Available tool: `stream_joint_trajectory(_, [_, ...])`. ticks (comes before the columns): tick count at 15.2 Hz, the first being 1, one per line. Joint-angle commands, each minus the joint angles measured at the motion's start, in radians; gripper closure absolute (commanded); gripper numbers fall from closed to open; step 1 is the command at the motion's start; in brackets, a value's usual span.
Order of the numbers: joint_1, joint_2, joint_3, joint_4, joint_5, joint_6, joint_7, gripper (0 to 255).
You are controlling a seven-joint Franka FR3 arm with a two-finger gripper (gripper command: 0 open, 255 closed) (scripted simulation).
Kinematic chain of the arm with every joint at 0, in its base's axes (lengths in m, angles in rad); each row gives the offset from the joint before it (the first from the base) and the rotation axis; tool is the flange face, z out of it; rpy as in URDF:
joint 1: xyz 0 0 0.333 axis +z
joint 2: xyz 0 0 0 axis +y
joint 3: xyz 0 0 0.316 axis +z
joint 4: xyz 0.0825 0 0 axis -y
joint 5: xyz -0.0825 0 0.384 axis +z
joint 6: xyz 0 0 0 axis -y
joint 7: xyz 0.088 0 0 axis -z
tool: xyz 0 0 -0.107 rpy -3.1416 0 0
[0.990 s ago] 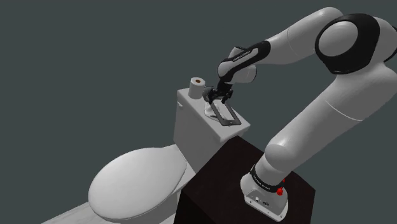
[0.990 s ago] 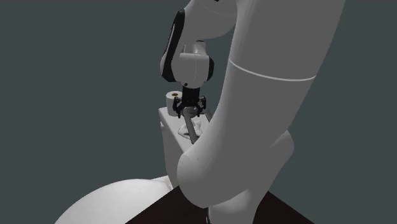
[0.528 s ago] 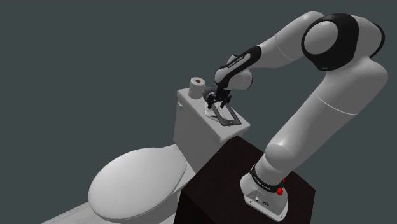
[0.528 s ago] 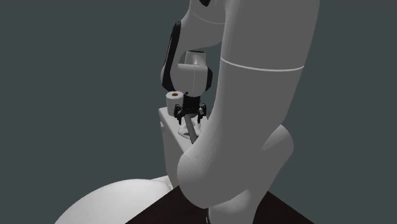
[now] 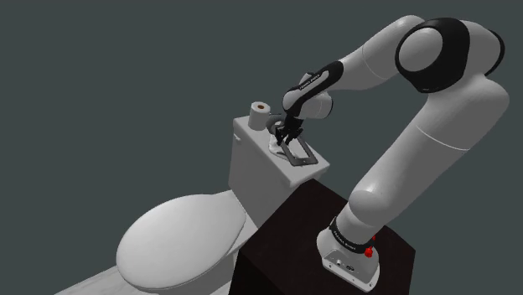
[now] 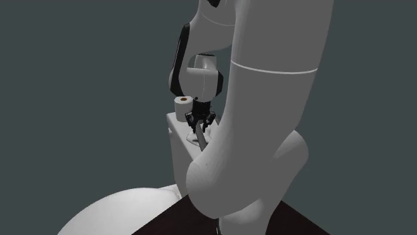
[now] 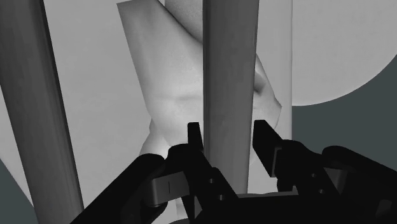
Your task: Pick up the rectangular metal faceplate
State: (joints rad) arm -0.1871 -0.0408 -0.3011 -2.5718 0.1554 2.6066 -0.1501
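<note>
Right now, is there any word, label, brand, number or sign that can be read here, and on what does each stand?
None can be read.
White lettering on the arm's dark forearm band: too small to read.
Pale marks on the dark ring at the arm's base: too small to read.
The toilet tank, paper roll and faceplate show no markings.
</note>
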Motion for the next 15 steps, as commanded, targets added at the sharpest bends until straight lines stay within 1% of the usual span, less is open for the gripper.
stream_joint_trajectory(1, [0.0,0.0,0.0,0.0,0.0,0.0,0.0,255])
stream_joint_trajectory(3, [0.0,-0.001,0.0,-0.001,-0.001,0.0,0.001,255])
stream_joint_trajectory(9, [-0.01,-0.077,0.003,0.016,-0.058,-0.088,0.048,255])
stream_joint_trajectory(15, [-0.02,-0.144,0.011,0.043,-0.096,-0.178,0.081,255])
